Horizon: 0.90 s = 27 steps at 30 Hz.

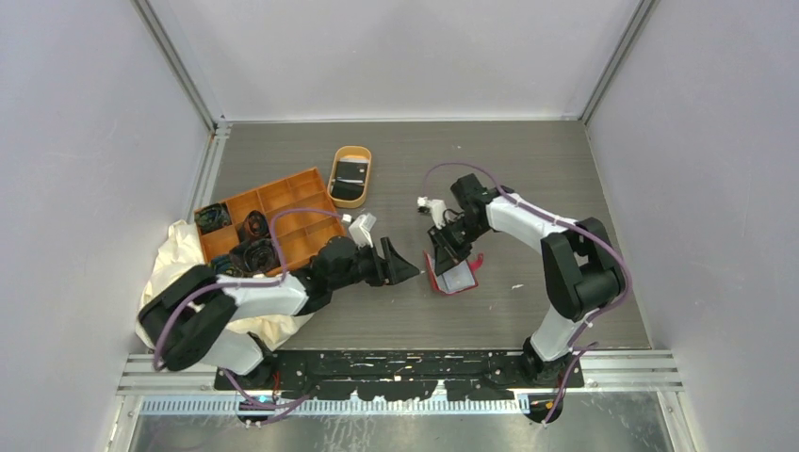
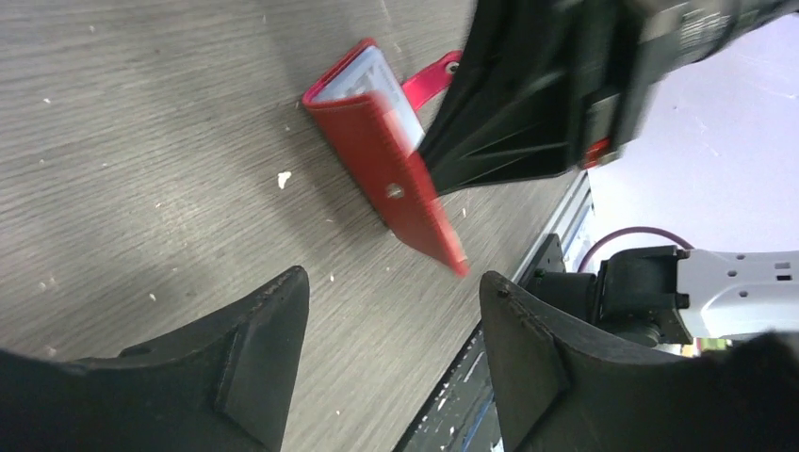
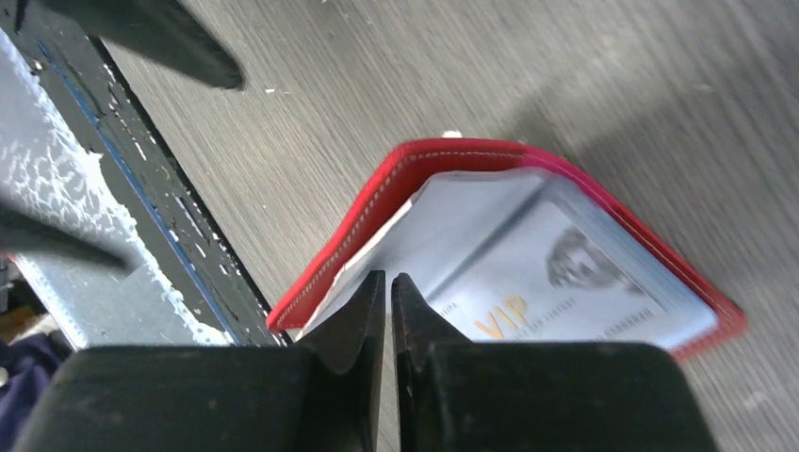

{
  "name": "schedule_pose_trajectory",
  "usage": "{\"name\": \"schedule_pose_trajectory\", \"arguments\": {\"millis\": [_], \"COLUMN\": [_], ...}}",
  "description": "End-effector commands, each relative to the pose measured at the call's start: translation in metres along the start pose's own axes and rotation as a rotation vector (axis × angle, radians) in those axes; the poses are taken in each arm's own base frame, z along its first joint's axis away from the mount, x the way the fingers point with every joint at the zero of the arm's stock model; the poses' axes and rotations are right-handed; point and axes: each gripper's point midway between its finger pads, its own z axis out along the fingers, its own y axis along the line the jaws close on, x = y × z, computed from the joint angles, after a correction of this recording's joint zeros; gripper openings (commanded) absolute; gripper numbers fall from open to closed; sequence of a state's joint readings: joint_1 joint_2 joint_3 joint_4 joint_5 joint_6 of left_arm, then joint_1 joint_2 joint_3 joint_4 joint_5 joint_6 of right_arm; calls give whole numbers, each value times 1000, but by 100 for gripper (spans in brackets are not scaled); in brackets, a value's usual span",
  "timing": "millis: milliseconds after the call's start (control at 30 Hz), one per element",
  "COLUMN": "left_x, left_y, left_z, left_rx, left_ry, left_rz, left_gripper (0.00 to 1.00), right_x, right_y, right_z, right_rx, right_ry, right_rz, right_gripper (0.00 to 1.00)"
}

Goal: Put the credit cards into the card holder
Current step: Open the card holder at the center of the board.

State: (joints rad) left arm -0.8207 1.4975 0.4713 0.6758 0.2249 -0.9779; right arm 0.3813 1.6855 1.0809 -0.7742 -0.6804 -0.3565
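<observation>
Right tool (image 3: 386, 282) is pinched shut on a sleeve edge of the red card holder (image 3: 377, 202), lying open mid-desk, nearer the near edge. Left tool (image 2: 396, 282) hovers open beside it. The holder looks light and floppy with slick sleeves, so the stiffer cover edge seems the best hold.

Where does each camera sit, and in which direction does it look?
Top external: above and behind the bases, looking down at the table; both arms show.
Left wrist: on that arm, looks past the open left gripper at the card holder and right gripper.
Right wrist: on that arm, looks past its nearly closed fingers into the card holder.
All share the card holder.
</observation>
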Motion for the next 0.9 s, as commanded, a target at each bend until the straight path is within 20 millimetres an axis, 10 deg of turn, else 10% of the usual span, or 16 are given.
{"name": "schedule_pose_trajectory", "arguments": {"millis": [0,233,433,867], "left_x": [-28,-27,3,41], "left_y": [-7,-53,-86,12], "left_z": [-30,-41,9,50], "left_rx": [-111,75,166,-59], "left_ry": [-111,-81,55,127], "left_rz": [165,170,223,182], "left_gripper": [68,66,29,17], "right_x": [-19,-3,-6,-19], "right_y": [0,-14,-6,-17], "right_z": [23,44,44,-1], "right_rx": [75,108,62,52], "right_ry": [14,139,137,8], "right_rz": [-2,56,57,107], "right_gripper": [14,14,15,16]}}
